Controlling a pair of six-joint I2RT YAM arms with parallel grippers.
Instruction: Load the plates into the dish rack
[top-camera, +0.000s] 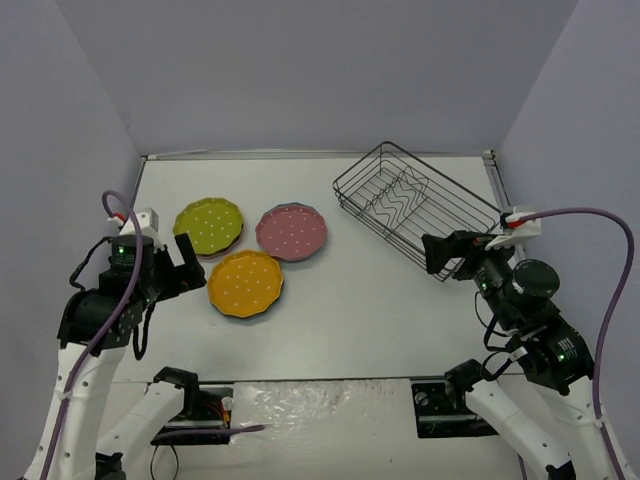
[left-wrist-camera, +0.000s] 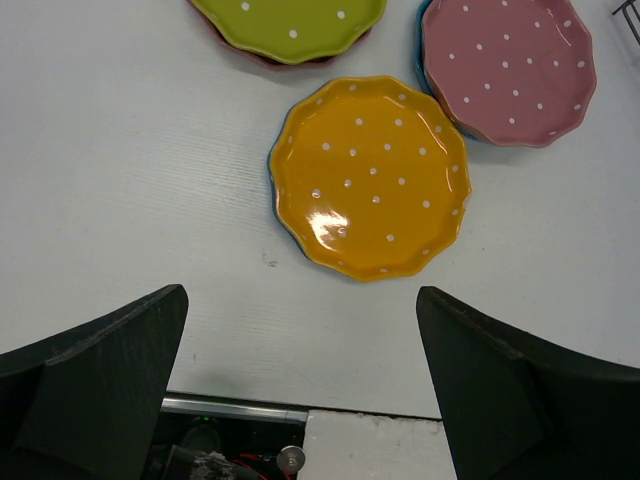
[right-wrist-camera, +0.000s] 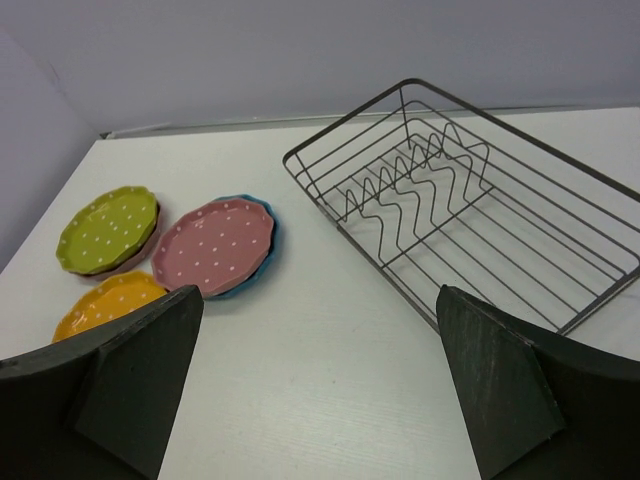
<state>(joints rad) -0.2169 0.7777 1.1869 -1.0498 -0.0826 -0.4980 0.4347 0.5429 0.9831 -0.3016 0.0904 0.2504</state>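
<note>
Three stacks of plates are seen on the left half of the table (top-camera: 350, 310), each topped by a dotted plate lying face up. A lime green plate (top-camera: 208, 224) is laid over a reddish plate (left-wrist-camera: 262, 60), a pink plate (top-camera: 291, 230) over a teal blue plate (right-wrist-camera: 274, 232), and an orange plate (top-camera: 245, 283) over one of which only a blue rim (left-wrist-camera: 271, 180) is shown. The stacks are set close together, the orange one nearest the arms.

The dish rack (top-camera: 415, 205) is placed at an angle on the far right of the table, well apart from the plates. Nothing is held in it, and its zigzag divider (right-wrist-camera: 415, 185) is left bare.

The left gripper (left-wrist-camera: 300, 295) is held above the table just left of the orange plate, its jaws spread wide and nothing between them. The right gripper (right-wrist-camera: 320, 295) is poised near the rack's near corner, likewise spread wide and holding nothing.

No plate is loaded yet, so the task is judged to be at its very start, with the first pick being set up. The lime green plate is the likeliest candidate, though the orange one is framed between the left fingers. A grip on a flat plate is hard to get from above; one finger is probably to be slid under the scalloped edge so that only the top plate is lifted. The plate must then be turned on edge and lowered into a divider slot, possibly after a handover to the right arm
</note>
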